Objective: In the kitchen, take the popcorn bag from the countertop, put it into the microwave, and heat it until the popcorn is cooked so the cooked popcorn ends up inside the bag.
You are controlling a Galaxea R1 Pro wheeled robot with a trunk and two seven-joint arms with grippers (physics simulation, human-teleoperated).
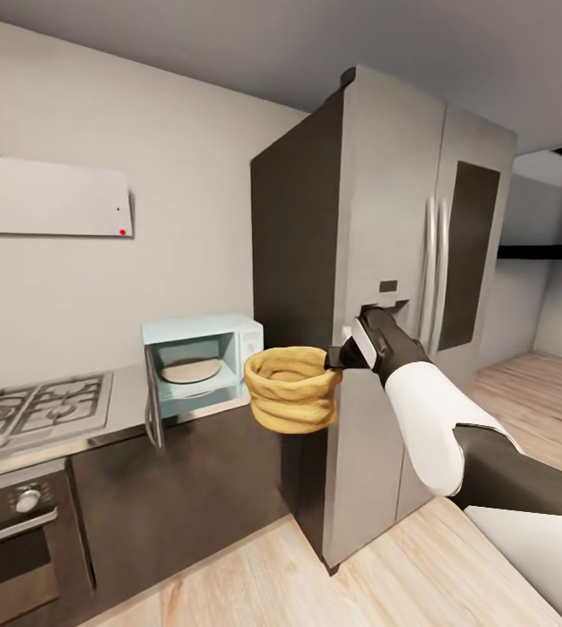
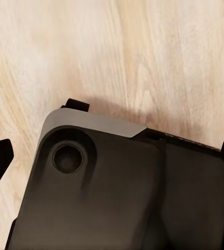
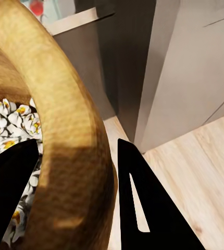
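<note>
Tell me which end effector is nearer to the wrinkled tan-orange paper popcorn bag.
The right end effector: it grips the rolled rim of the wrinkled tan-orange paper popcorn bag. The left end effector hangs over the light wood floor, apart from the bag.

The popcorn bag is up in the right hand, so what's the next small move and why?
Probably carry the popcorn bag leftward toward the microwave. The right hand pinches the bag's rim in mid-air beside the fridge, and the microwave's door already stands open.
</note>
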